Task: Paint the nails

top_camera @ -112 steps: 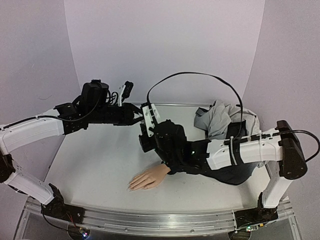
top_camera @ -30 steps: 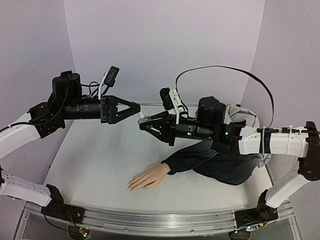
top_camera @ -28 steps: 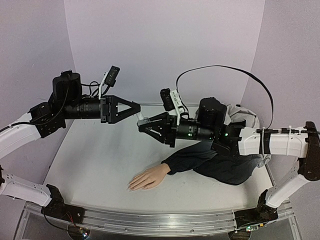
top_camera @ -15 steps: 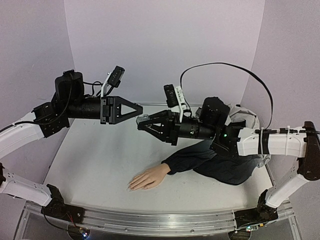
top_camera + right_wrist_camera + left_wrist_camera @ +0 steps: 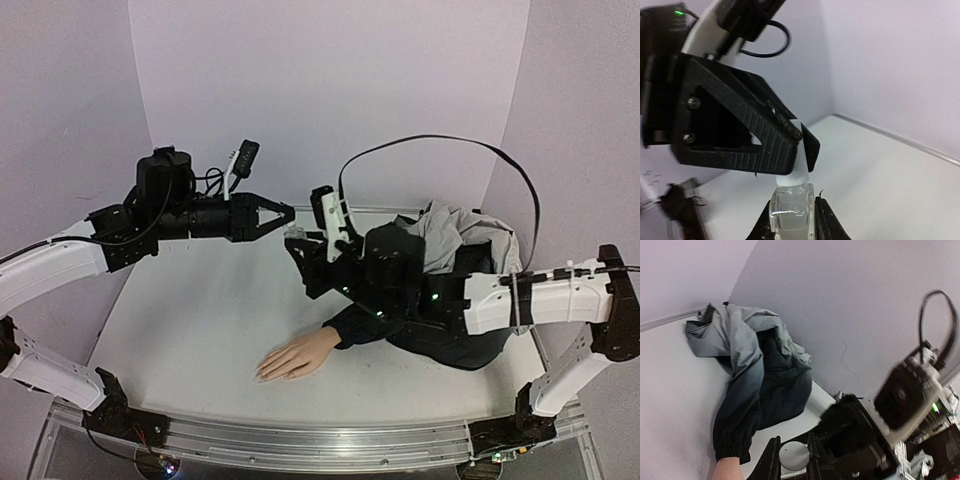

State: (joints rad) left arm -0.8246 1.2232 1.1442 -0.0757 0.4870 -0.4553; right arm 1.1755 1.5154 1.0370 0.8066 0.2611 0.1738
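A peach mannequin hand [image 5: 297,355] lies palm down near the table's front, its dark navy sleeve [image 5: 375,318] running back to the right. The nails [image 5: 263,372] at its fingertips are too small to make out. Above the table's back middle, my right gripper [image 5: 303,243] [image 5: 792,222] is shut on a small clear glass bottle [image 5: 791,210]. My left gripper [image 5: 289,214] [image 5: 792,455] [image 5: 801,136] is shut on the bottle's white cap [image 5: 794,456] [image 5: 799,167]. Both grippers hang well behind and above the hand.
A crumpled grey and navy jacket [image 5: 455,235] [image 5: 747,355] is heaped at the back right. A black cable [image 5: 440,140] arcs over the right arm. Purple walls close in the table's back and sides.
The left gripper has moved right and shut its jaws on the bottle's white cap. The right arm has turned, still holding the bottle.
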